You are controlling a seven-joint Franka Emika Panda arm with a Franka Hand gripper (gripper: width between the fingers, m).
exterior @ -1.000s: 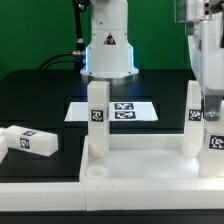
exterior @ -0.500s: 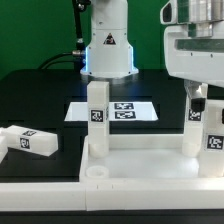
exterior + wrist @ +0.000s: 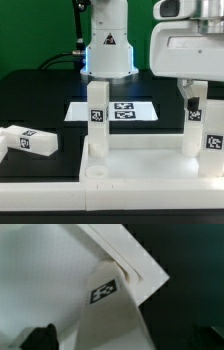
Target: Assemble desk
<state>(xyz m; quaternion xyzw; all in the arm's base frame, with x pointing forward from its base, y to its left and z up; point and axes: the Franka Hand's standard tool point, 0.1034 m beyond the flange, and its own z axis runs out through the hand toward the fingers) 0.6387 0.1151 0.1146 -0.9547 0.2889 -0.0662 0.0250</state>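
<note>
Exterior view: a white plastic square leg [image 3: 193, 130] is found upright in a corner socket of the white rimmed tray-like desk top [image 3: 130, 160] on the black table [image 3: 40, 100]. The tool [image 3: 193, 100], clenched a second ago, is now released; the leg is judged seated.

Smooth matt white plastic is being shown on the desk top [image 3: 140, 160] and legs [image 3: 97, 135]. Flat printed black-and-white tags [image 3: 97, 114] are being displayed. The worktop [image 3: 40, 100] is being seen matt black, the robot base [image 3: 108, 45] glossy white.
</note>
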